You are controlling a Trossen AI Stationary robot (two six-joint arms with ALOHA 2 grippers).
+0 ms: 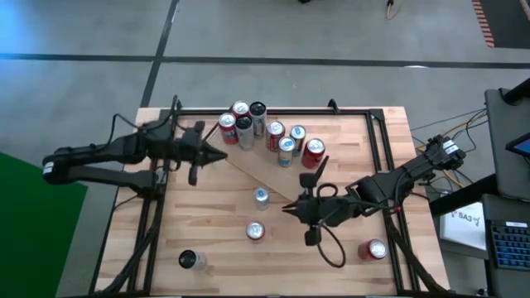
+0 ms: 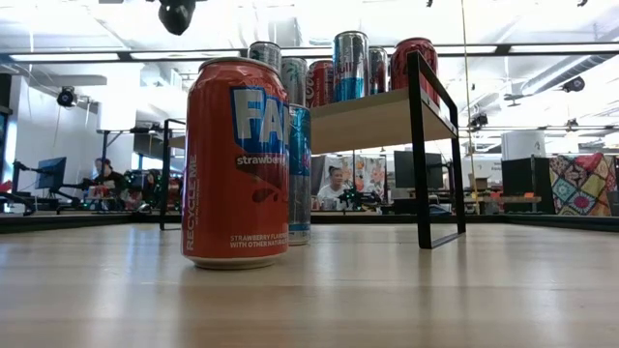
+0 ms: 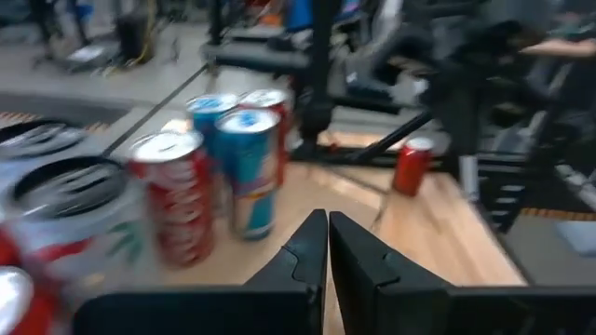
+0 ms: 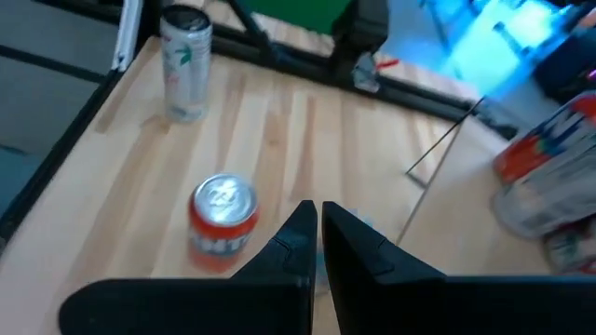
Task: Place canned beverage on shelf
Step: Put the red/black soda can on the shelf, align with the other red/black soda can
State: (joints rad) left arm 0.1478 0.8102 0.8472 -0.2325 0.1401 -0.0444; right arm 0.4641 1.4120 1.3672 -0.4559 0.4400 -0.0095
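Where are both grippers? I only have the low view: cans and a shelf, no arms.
Observer: The left gripper hovers at one end of the light-wood shelf with black metal frames, shut and empty.
Operator: And the right one?
Observer: The right gripper is over mid-table, shut, holding nothing, close to a blue-topped can.
Operator: How many cans are off the shelf?
Observer: Four stand on the table: the blue-topped one, a red can, a pale can with a dark top and a second red can.
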